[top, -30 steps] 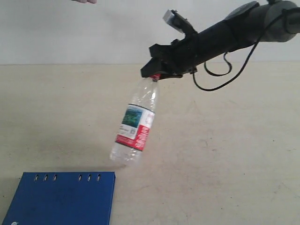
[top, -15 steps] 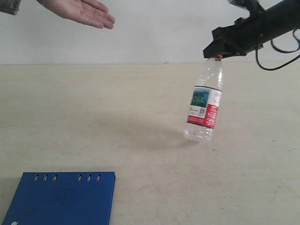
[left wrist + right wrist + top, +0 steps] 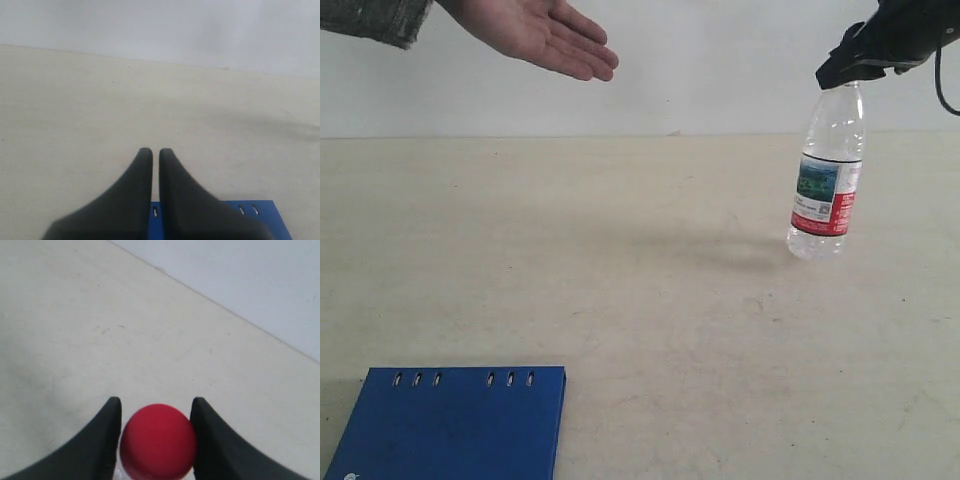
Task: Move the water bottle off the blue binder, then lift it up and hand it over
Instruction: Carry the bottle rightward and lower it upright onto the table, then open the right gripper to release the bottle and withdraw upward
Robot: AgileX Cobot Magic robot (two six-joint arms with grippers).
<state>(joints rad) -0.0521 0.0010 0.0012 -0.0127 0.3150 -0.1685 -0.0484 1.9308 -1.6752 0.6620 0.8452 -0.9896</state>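
- The right gripper [image 3: 844, 74] is clamped on the neck of the water bottle [image 3: 828, 190], at the far right of the exterior view near the top edge.
- In the right wrist view, the two dark fingers [image 3: 102, 440] sit tight against either side of the red cap [image 3: 157, 440], which fills the gap between them.
- The water bottle hangs nearly upright under the grip, with its label [image 3: 823, 195] facing the camera. Its base looks just clear of the table [image 3: 620, 260], and a faint shadow lies on the surface to its left.
- The blue binder [image 3: 450, 425] lies flat at the near left corner of the table, well apart from the water bottle, with nothing on it.
- The left gripper [image 3: 155, 151] hovers over the edge of the blue binder. Its fingers are drawn almost together with only a thin slit between them, and they hold nothing.
- A person's hand [image 3: 545, 35] reaches in at the top left of the exterior view. It is open with the palm up, empty, and well apart from the water bottle.
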